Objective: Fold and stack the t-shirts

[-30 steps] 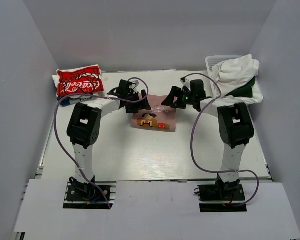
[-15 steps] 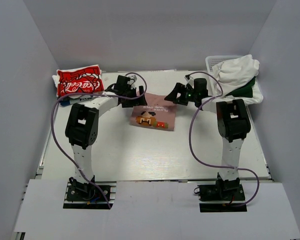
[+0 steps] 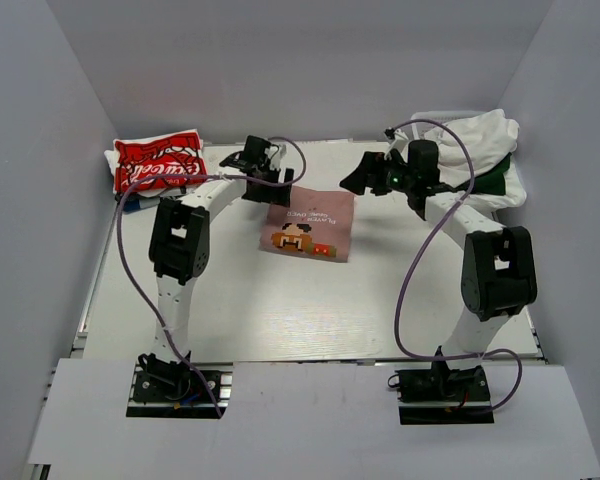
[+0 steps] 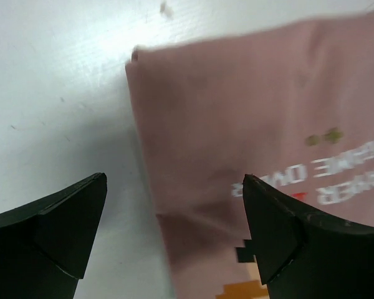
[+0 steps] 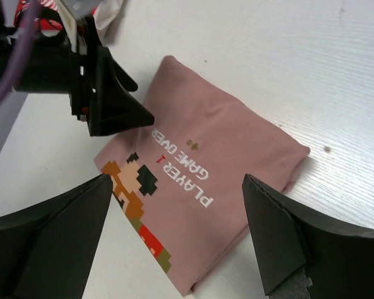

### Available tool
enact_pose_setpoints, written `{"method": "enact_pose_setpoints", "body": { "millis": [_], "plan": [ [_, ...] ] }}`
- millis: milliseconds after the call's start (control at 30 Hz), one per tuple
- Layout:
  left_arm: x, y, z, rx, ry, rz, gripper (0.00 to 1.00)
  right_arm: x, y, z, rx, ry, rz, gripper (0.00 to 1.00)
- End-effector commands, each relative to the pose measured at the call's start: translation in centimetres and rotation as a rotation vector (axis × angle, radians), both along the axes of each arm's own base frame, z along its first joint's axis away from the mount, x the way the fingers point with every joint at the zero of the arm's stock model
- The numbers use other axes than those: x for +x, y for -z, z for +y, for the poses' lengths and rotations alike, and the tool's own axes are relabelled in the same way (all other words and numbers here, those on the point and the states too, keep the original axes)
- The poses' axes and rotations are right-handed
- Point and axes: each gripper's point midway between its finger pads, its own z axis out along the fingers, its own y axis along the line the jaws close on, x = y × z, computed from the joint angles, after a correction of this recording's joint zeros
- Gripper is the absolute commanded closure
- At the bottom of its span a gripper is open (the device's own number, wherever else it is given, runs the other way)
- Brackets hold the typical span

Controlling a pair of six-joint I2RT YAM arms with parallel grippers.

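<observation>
1. The pink shirt [image 3: 308,225] lies folded flat in the middle of the table [image 3: 280,310], picture side up.
2. Your left gripper [image 3: 270,188] is wide open and empty, just above the shirt's far left corner.
3. Your right gripper [image 3: 358,182] is wide open and empty too, near its far right corner.
4. The red shirt [image 3: 160,163] sits folded at the far left.
5. White shirts [image 3: 475,140] and a green shirt [image 3: 492,184] are heaped on the basket [image 3: 470,113], far right.

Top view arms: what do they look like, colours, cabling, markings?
Left arm and right arm match: white links, boxy black joint housings, black bases. A purple cable loops along each. The jaws are black wedges. A green light glows at the right wrist.
</observation>
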Motion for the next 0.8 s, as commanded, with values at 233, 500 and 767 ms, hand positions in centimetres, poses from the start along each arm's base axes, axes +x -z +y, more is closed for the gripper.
{"method": "enact_pose_setpoints", "body": {
  "millis": [233, 500, 767],
  "plan": [
    [-2.7, 4.0, -0.1, 0.061, 0.084, 0.133, 0.00, -0.3, 1.5, -2.6, -0.085, 0.042, 0.021, 0.10],
    [-4.3, 7.6, -1.5, 0.065, 0.102, 0.221, 0.19, -0.8, 1.6, -4.2, -0.109, 0.107, 0.014, 0.10],
    [-5.7, 9.9, -0.8, 0.184, 0.034, 0.263, 1.00, -1.0, 1.5, -7.0, -0.160, 0.230, -0.017, 0.10]
  ]
}}
